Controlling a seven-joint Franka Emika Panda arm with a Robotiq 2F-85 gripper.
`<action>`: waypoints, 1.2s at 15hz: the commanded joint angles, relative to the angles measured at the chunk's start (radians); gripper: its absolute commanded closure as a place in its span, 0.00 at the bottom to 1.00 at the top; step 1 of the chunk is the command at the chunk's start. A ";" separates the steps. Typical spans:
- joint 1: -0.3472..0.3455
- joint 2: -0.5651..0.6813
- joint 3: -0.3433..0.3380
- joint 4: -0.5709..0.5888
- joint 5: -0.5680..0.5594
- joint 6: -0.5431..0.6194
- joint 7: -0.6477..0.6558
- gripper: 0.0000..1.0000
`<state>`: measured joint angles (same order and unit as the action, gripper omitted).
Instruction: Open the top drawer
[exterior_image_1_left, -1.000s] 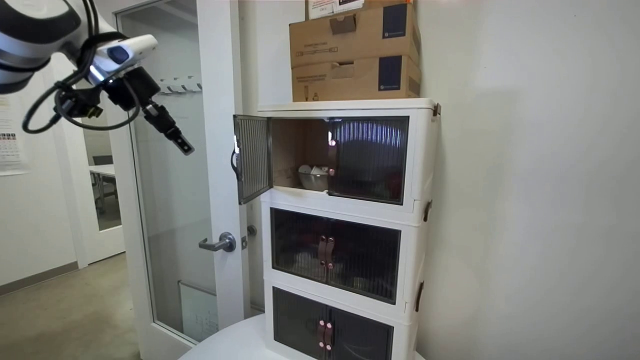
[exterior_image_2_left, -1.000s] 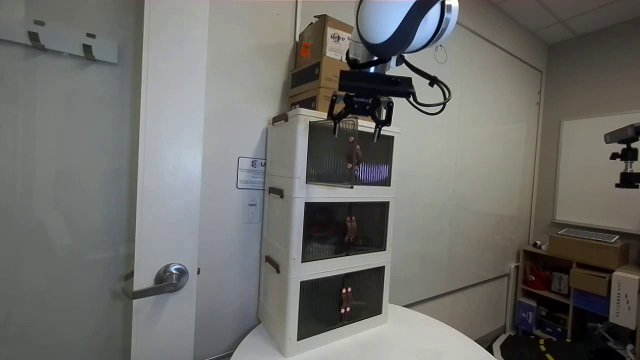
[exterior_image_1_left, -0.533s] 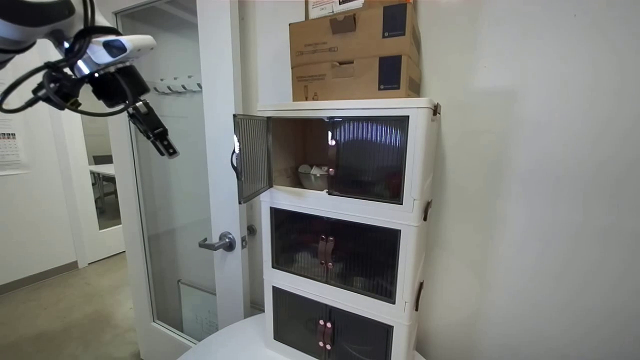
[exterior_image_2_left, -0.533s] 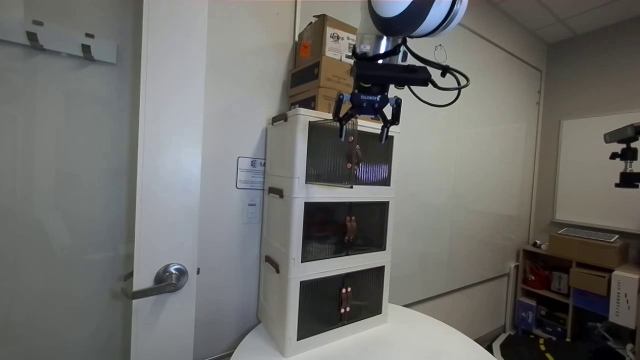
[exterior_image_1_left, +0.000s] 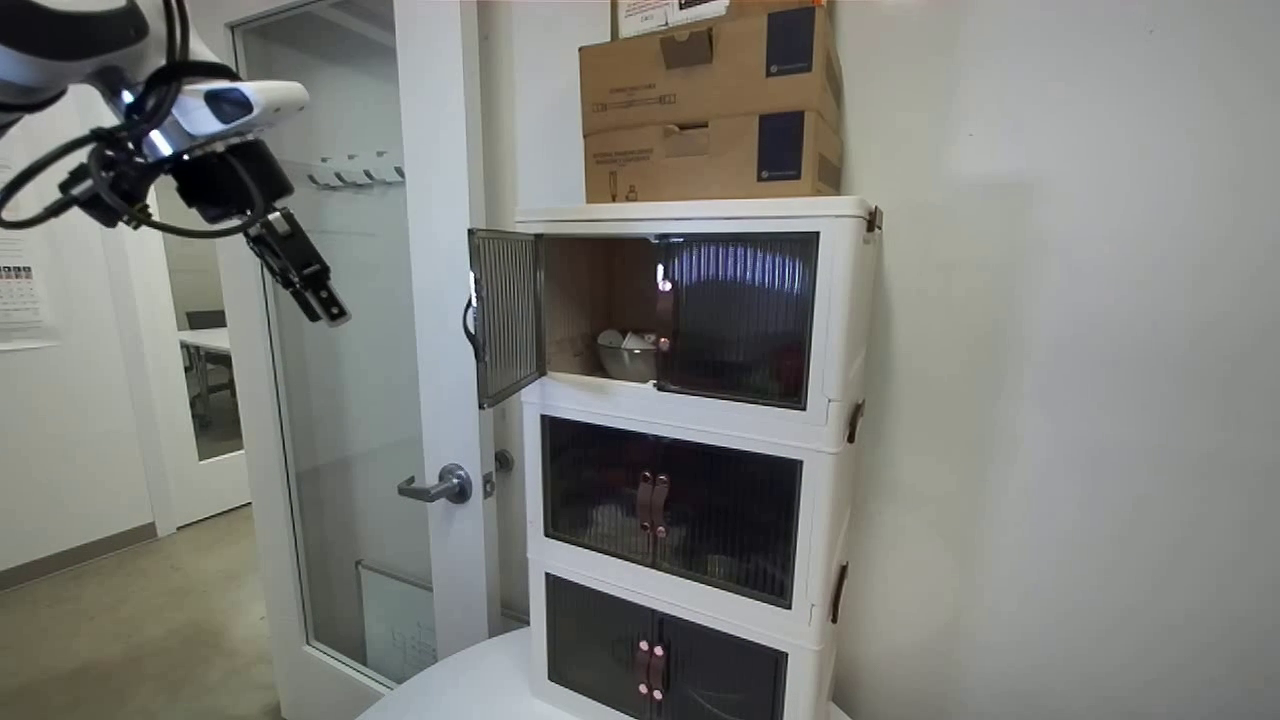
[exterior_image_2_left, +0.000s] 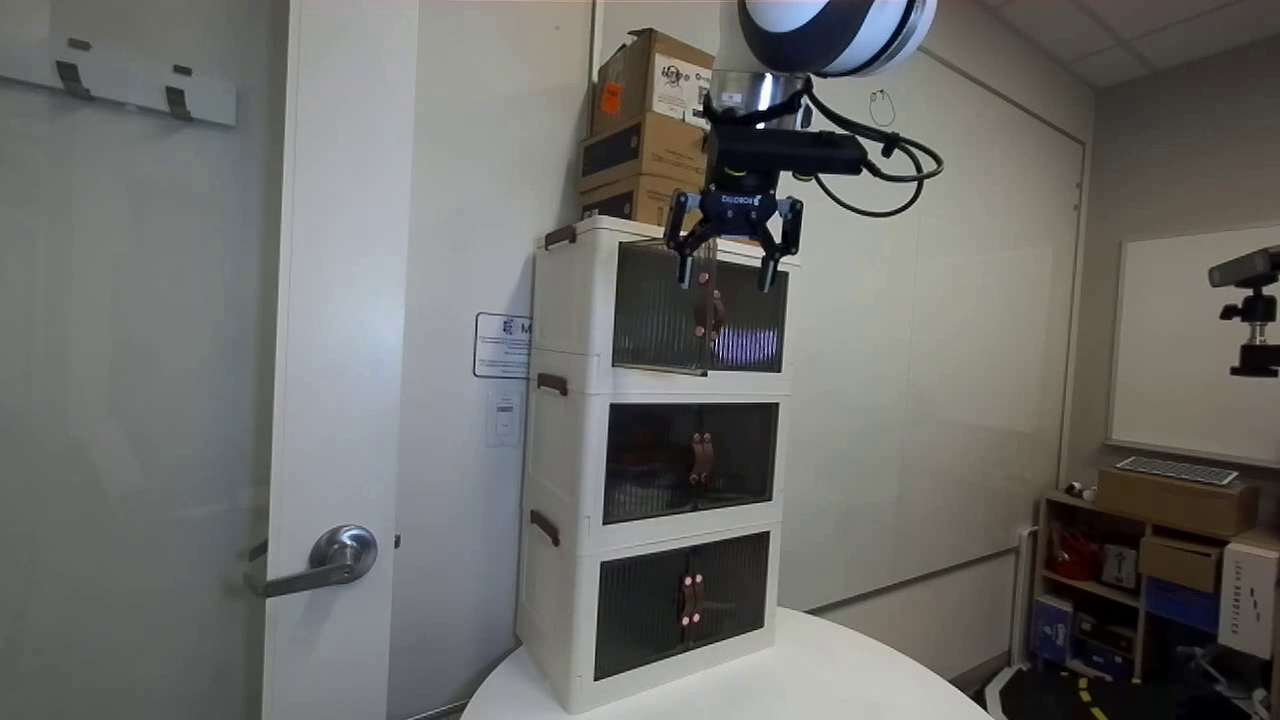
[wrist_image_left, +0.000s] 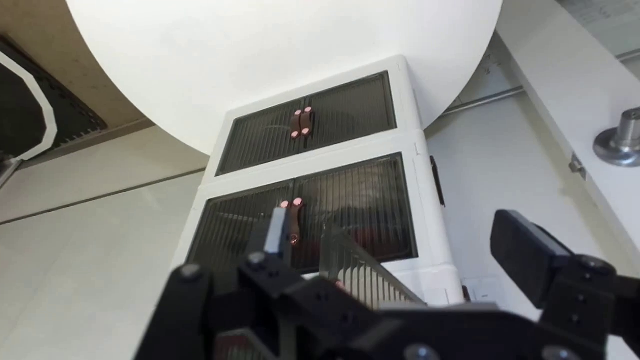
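The top drawer is the uppermost white-framed compartment. Its left smoky door panel (exterior_image_1_left: 508, 315) is swung outward, while the right panel (exterior_image_1_left: 740, 320) lies flush with the front. Through the gap I see a bowl (exterior_image_1_left: 628, 358) holding white things. My gripper (exterior_image_1_left: 335, 308) hangs in the air in front of the cabinet, apart from the swung panel. In an exterior view its fingers (exterior_image_2_left: 685, 272) are spread and overlap the top compartment only by line of sight. The wrist view shows the gripper (wrist_image_left: 395, 235) open with nothing held; its linkage hides part of the swung door (wrist_image_left: 367, 277).
Two lower compartments (exterior_image_1_left: 670, 510) (exterior_image_1_left: 665, 650) have their doors closed. Cardboard boxes (exterior_image_1_left: 710, 85) are stacked on top of the cabinet. The unit stands on a round white table (exterior_image_2_left: 840, 680). A glass room door with a lever handle (exterior_image_1_left: 440, 487) is beside it.
My gripper has drawn back from the cabinet, leftward in one view and slightly rightward in another, then dipped a little. Its fingers stay spread. The cabinet doors have not moved.
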<state>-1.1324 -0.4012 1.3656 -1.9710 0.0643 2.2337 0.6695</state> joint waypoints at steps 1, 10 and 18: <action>0.069 0.151 -0.018 -0.023 -0.028 0.021 -0.107 0.00; 0.034 0.402 0.018 0.114 -0.020 -0.058 -0.486 0.00; 0.049 0.564 -0.074 0.291 0.109 -0.311 -0.870 0.00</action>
<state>-1.0639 0.0868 1.2846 -1.7582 0.1282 2.0431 -0.0826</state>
